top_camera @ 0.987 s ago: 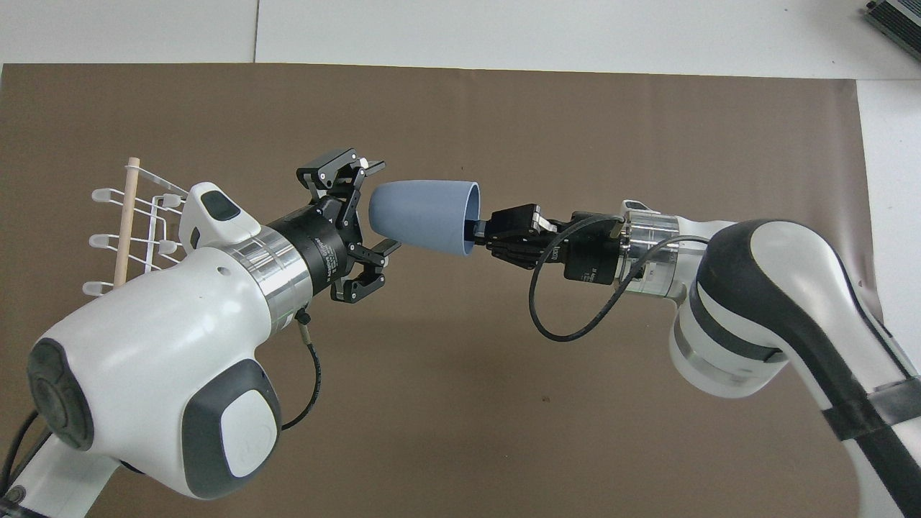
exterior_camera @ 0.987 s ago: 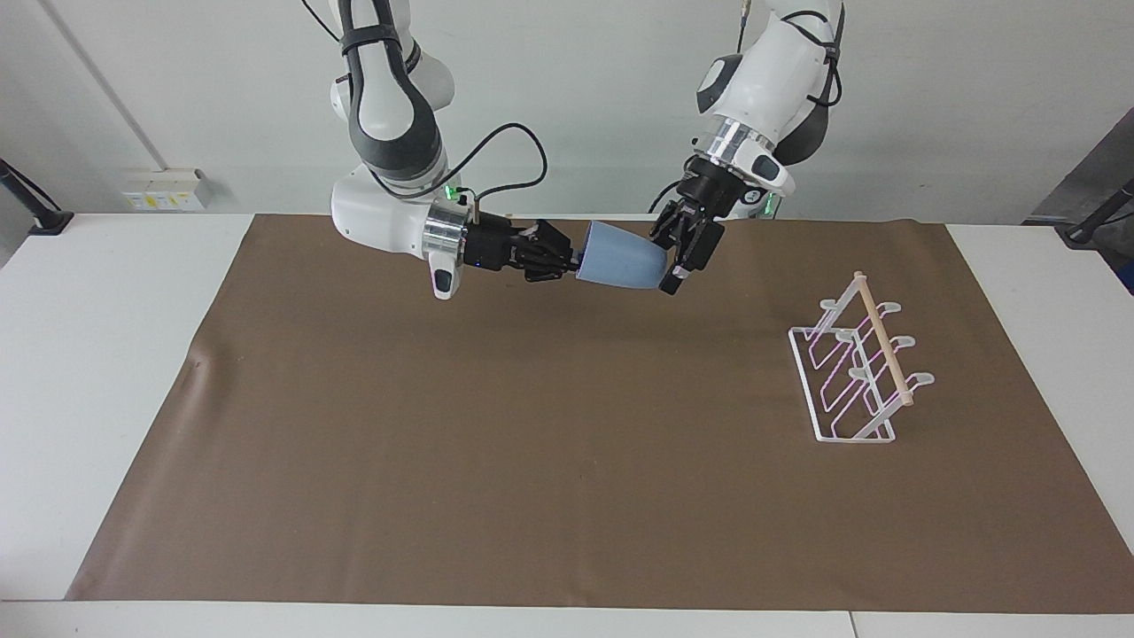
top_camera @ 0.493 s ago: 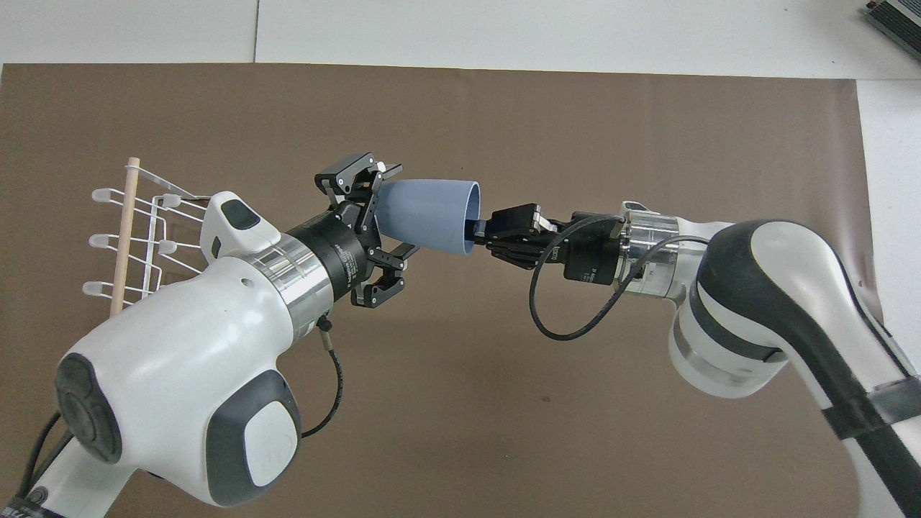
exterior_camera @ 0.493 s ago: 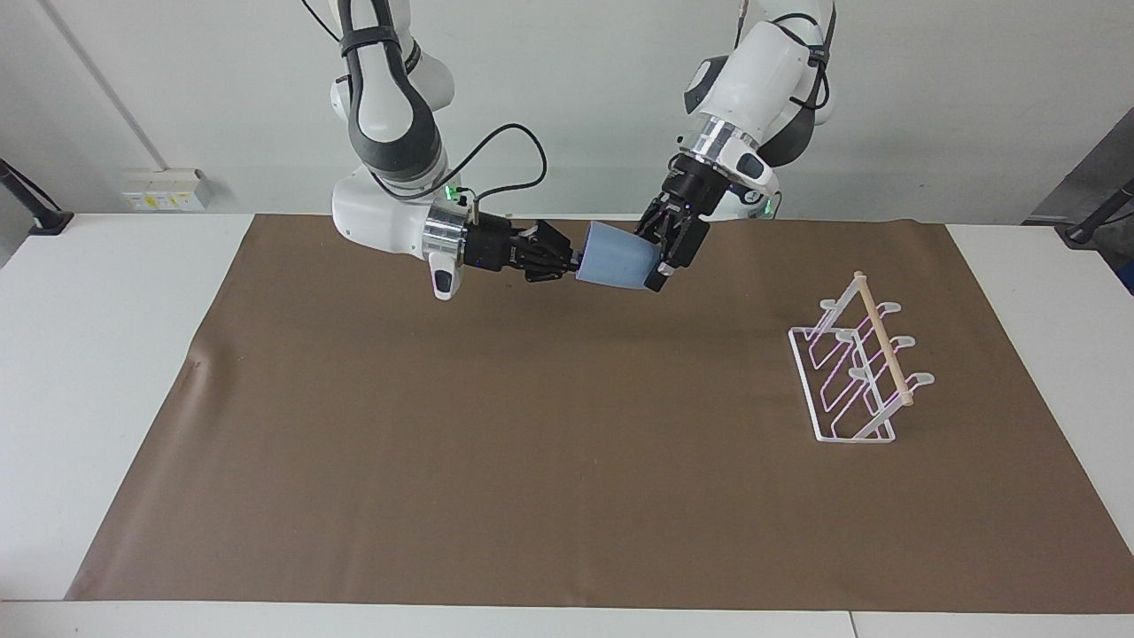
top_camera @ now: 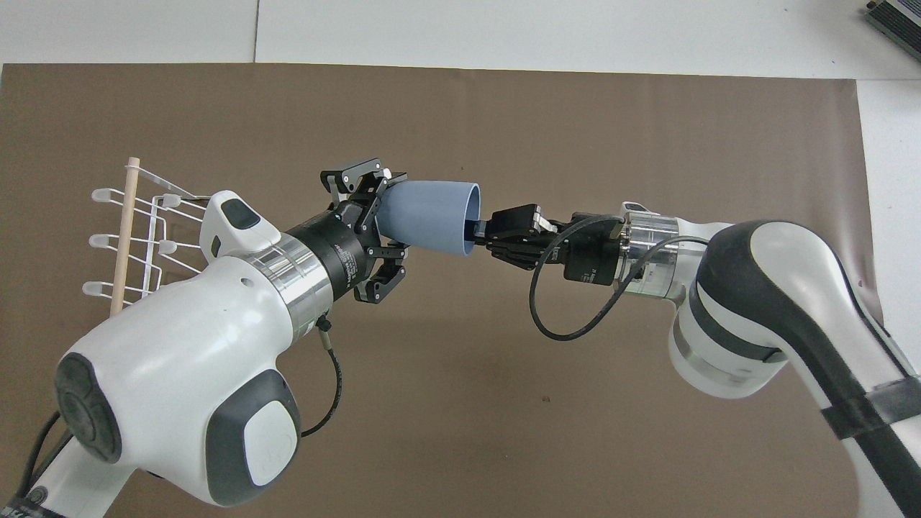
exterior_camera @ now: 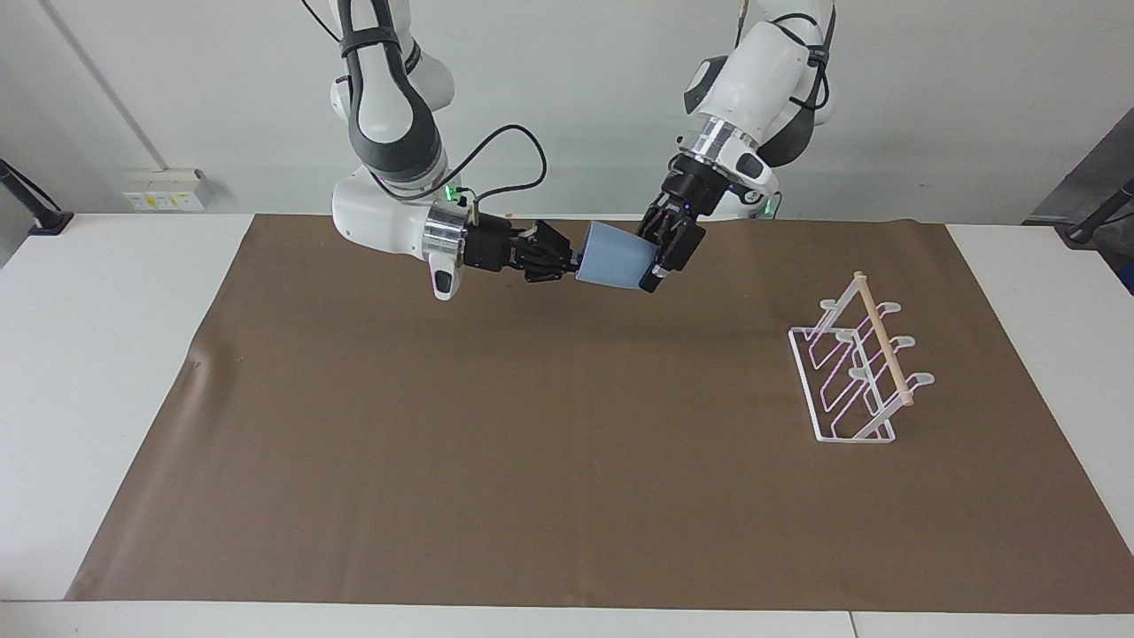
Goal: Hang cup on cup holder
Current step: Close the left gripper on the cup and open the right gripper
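The light-blue cup (exterior_camera: 616, 257) (top_camera: 428, 216) lies on its side in the air over the part of the mat nearest the robots, held between both hands. My right gripper (exterior_camera: 571, 260) (top_camera: 478, 229) is shut on its rim, with one finger inside the mouth. My left gripper (exterior_camera: 660, 261) (top_camera: 394, 212) has its fingers closed around the narrow base end. The white wire cup holder (exterior_camera: 855, 372) (top_camera: 137, 230) with its wooden rod stands on the mat toward the left arm's end, apart from both grippers and with nothing on its prongs.
A brown mat (exterior_camera: 532, 461) covers most of the white table (exterior_camera: 97, 354). A black cable (top_camera: 568, 316) loops below the right wrist. In the overhead view the left arm's large wrist housing (top_camera: 180, 388) hides part of the mat and the holder.
The left gripper moved in from beside the base of the cup and closed its open fingers around it. The right gripper and the cup stayed almost still.
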Controlling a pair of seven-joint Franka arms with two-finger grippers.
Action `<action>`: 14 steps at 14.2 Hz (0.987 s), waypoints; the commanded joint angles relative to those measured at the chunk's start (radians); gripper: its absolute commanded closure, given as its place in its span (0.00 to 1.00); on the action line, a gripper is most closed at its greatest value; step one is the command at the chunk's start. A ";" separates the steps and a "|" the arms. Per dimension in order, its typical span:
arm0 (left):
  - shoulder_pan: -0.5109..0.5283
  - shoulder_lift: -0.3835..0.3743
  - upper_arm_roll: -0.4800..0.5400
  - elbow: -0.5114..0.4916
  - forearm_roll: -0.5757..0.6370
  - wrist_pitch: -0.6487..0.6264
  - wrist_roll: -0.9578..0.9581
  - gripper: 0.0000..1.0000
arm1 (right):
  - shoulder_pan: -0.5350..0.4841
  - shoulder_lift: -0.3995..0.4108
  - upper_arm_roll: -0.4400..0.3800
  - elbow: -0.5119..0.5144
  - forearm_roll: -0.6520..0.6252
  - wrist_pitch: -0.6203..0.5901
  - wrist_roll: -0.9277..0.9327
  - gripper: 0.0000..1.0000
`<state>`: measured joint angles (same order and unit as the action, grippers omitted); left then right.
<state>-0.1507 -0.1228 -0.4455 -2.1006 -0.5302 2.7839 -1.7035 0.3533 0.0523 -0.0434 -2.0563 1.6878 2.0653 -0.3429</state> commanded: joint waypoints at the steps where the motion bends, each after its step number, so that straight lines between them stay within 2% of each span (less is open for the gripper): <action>1: 0.014 0.002 -0.015 0.002 -0.005 0.005 0.014 1.00 | 0.007 -0.009 0.000 -0.013 0.035 0.042 -0.031 1.00; 3: 0.014 0.002 -0.013 0.002 -0.005 0.002 0.039 1.00 | 0.016 -0.008 0.000 -0.011 0.035 0.082 -0.024 1.00; 4: 0.014 0.002 -0.013 0.002 -0.005 -0.004 0.039 1.00 | 0.022 -0.008 0.000 -0.011 0.033 0.093 -0.021 0.84; 5: 0.014 0.002 -0.013 0.002 -0.005 -0.018 0.039 1.00 | 0.024 -0.008 0.000 -0.011 0.033 0.093 -0.021 0.56; 6: 0.014 0.002 -0.013 0.004 -0.005 -0.026 0.038 1.00 | 0.024 -0.008 0.000 -0.011 0.032 0.093 -0.022 0.37; 7: 0.022 0.002 -0.013 0.008 -0.005 -0.029 0.033 1.00 | 0.024 -0.006 0.000 -0.010 0.030 0.095 -0.022 0.20; 9: 0.023 0.002 -0.013 0.010 -0.005 -0.049 0.039 1.00 | 0.021 -0.006 -0.001 -0.010 0.020 0.093 -0.025 0.01; 11: 0.030 0.002 -0.009 0.013 0.005 -0.076 0.076 1.00 | 0.010 -0.005 -0.003 -0.007 -0.003 0.093 -0.030 0.00; 14: 0.098 0.000 -0.001 0.034 0.067 -0.217 0.357 1.00 | -0.017 -0.005 -0.007 0.018 -0.156 0.095 -0.019 0.00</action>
<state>-0.1100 -0.1158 -0.4465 -2.0940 -0.5017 2.6764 -1.5001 0.3673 0.0511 -0.0520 -2.0542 1.6079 2.1488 -0.3452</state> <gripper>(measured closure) 0.291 0.000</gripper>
